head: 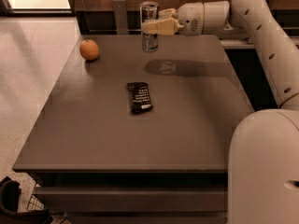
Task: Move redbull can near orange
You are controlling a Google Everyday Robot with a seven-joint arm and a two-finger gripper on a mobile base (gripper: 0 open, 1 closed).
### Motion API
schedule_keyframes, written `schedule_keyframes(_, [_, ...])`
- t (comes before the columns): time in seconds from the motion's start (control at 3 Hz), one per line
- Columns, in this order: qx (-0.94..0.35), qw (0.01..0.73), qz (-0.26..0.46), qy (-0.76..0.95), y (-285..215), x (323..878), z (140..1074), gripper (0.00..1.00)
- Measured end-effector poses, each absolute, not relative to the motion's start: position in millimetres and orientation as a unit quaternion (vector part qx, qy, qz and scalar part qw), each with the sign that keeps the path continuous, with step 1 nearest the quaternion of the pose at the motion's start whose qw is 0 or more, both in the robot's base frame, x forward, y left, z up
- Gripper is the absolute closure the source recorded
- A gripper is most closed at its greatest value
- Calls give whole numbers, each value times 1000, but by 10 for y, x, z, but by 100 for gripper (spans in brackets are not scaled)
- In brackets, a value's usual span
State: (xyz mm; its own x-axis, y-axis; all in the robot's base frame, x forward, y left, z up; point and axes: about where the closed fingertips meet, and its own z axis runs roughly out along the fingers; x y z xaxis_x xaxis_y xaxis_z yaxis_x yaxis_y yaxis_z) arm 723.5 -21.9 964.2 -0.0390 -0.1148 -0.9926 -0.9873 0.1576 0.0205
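The redbull can (149, 42), slim and silver, hangs upright in the air above the far middle of the table. My gripper (152, 25) is shut on the can's middle, reaching in from the right. The orange (89, 49) sits on the table near its far left corner, to the left of the can and lower in view. The can's shadow (175, 68) falls on the table to the right below it.
A flat black snack wrapper (140, 97) lies near the middle of the grey table (107, 143). My white arm (266, 41) runs down the right side of the view. A wooden panel (119, 14) stands behind the table's far edge.
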Motion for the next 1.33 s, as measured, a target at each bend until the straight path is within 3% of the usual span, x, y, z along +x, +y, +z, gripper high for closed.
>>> schedule_keyframes(0.33, [-489,556,399,541,132,7644,9735,100])
schedule_keyframes(1.33, [-501,526,400,559,778,7820,9198,100])
